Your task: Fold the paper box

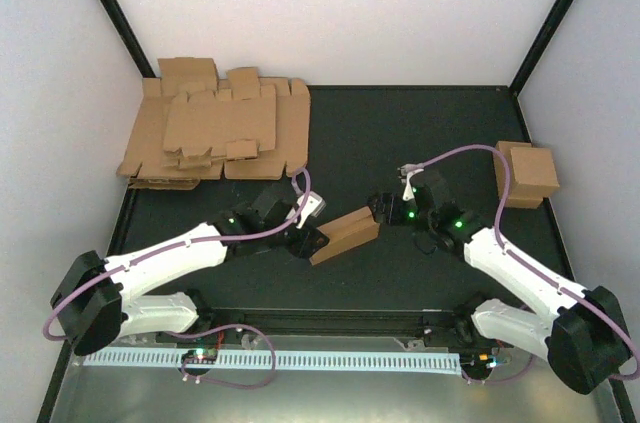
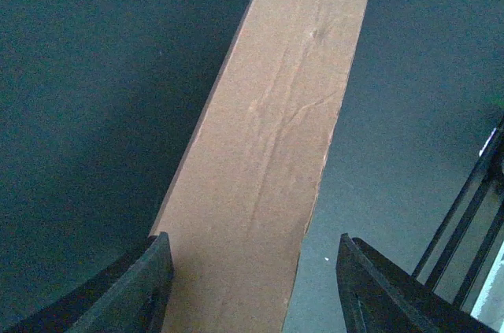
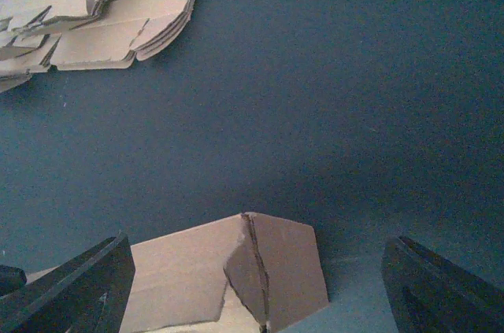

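The paper box (image 1: 345,233) is a partly folded brown cardboard piece lying tilted on the dark mat between both arms. My left gripper (image 1: 308,241) is at its lower left end. In the left wrist view a long brown panel of the box (image 2: 276,136) runs up between the fingers (image 2: 150,286). It lies against the left finger, with a clear gap to the right one, so the left gripper (image 2: 256,286) is open. My right gripper (image 1: 383,208) stands wide open at the box's upper right end. There the loose end flaps of the box (image 3: 276,262) sit between the right gripper's (image 3: 260,294) spread fingers (image 3: 79,286), touching neither.
A pile of flat brown blanks (image 1: 215,133) lies at the back left, also seen in the right wrist view (image 3: 94,10). A closed brown box (image 1: 527,171) stands at the right edge. Black frame posts rise at both back corners, and a white cable rail (image 1: 270,355) runs along the near edge.
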`<state>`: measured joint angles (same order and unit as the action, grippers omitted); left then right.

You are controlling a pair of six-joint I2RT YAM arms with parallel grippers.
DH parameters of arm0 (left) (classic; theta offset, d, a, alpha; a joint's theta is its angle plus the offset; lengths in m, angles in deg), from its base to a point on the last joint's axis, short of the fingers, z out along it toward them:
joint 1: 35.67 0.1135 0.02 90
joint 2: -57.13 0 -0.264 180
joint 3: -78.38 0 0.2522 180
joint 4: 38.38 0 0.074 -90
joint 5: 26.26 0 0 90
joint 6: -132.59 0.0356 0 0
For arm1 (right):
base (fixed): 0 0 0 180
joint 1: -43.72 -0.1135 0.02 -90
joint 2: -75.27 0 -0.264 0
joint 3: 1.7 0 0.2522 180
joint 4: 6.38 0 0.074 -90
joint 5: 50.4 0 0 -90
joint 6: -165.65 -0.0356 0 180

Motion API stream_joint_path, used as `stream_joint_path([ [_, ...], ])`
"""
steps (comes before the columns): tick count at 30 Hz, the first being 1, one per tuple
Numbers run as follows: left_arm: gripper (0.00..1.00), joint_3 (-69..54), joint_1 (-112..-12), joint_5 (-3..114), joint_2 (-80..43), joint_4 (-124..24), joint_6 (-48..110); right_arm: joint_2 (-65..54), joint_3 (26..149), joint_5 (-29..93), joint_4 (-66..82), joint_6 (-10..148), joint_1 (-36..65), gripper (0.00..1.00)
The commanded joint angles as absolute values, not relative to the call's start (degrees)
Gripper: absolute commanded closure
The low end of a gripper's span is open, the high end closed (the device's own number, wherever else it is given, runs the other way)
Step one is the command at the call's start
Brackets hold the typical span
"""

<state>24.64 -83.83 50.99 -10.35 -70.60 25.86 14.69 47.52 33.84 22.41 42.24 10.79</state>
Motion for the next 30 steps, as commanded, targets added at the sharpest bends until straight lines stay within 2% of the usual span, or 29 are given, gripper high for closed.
stream_joint_path([
  [1, 0.38, 22.5, -84.3, 51.5, -8.2, -73.4, 25.4, 15.5, 49.3, 30.7, 24.3, 44.4, 12.7, 0.11],
  [10, 0.19, 20.4, -84.3, 50.5, -6.9, -74.8, 24.0, 16.4, 48.3, 29.6, 24.4, 44.3, 13.0, 0.11],
  [14, 0.02, 19.7, -84.3, 50.5, -5.9, -75.2, 23.9, 16.8, 48.1, 29.6, 24.5, 44.3, 13.1, 0.11],
  [19, 0.03, 17.6, -84.2, 51.9, -4.8, -77.6, 23.9, 17.0, 48.1, 29.4, 24.6, 44.4, 13.2, 0.11],
  [21, 0.09, 16.9, -84.1, 53.0, -4.2, -78.5, 23.6, 17.0, 47.9, 29.5, 24.5, 44.3, 13.2, 0.11],
  [27, 0.60, 17.1, -83.3, 55.4, -2.6, -80.0, 21.4, 16.6, 48.2, 29.4, 24.2, 45.0, 13.3, 0.11],
  [30, 0.78, 18.3, -82.9, 55.4, -2.5, -79.5, 20.7, 15.8, 49.2, 28.2, 23.7, 45.9, 13.5, 0.12],
])
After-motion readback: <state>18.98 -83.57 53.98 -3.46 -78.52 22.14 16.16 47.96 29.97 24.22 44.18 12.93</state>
